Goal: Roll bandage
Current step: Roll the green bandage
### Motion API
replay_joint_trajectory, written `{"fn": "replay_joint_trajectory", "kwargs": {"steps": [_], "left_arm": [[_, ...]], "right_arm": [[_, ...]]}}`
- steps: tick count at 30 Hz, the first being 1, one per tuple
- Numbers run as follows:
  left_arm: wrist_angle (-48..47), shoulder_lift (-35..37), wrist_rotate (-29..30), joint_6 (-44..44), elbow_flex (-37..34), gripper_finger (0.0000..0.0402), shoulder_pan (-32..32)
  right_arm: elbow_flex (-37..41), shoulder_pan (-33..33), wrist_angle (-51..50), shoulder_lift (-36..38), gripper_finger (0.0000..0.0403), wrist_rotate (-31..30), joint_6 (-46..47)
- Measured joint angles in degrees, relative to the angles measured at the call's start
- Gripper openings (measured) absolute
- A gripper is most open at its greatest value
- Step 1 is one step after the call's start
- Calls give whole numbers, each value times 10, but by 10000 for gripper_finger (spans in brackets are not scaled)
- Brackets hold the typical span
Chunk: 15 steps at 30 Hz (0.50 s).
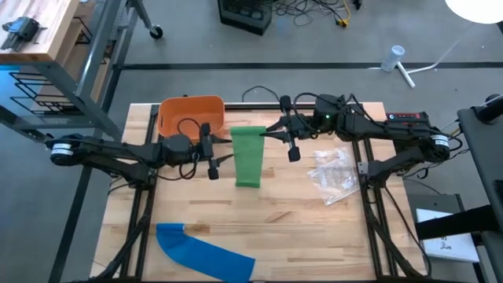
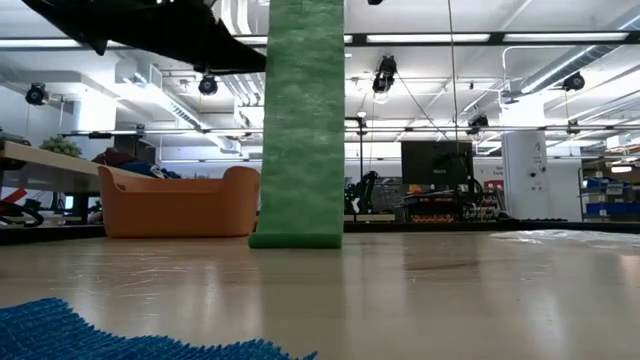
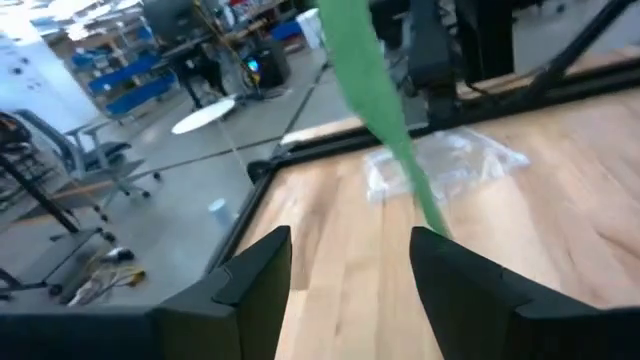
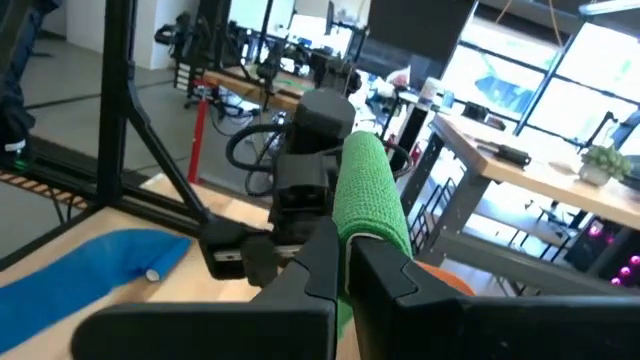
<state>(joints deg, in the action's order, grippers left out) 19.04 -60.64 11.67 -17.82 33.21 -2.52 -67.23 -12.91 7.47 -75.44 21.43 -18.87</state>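
Long green fabric bandage (image 1: 249,156): hangs over pale wooden surface (image 1: 299,220), lower end touching it, top pinched by right pincer (image 1: 273,130); left pincer (image 1: 222,159), fingers spread, just beside it; orange plastic bin (image 1: 191,115) behind

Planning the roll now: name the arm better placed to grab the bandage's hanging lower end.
Left. The left gripper is open beside the green bandage, while the right gripper is shut on its top end.
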Motion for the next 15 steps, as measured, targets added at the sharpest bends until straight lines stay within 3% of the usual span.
{"fn": "replay_joint_trajectory", "kwargs": {"steps": [3, 12, 15], "left_arm": [[17, 8, -24, 3, 0, 191, 1], [-10, 17, -21, 18, 9, 197, 1], [-100, 26, 37, 5, 32, 204, 1]], "right_arm": [[2, -1, -3, -5, 3, 0, -13], [2, -2, -7, -24, 3, -6, -31], [2, -4, -18, -22, 3, -8, -37]]}}
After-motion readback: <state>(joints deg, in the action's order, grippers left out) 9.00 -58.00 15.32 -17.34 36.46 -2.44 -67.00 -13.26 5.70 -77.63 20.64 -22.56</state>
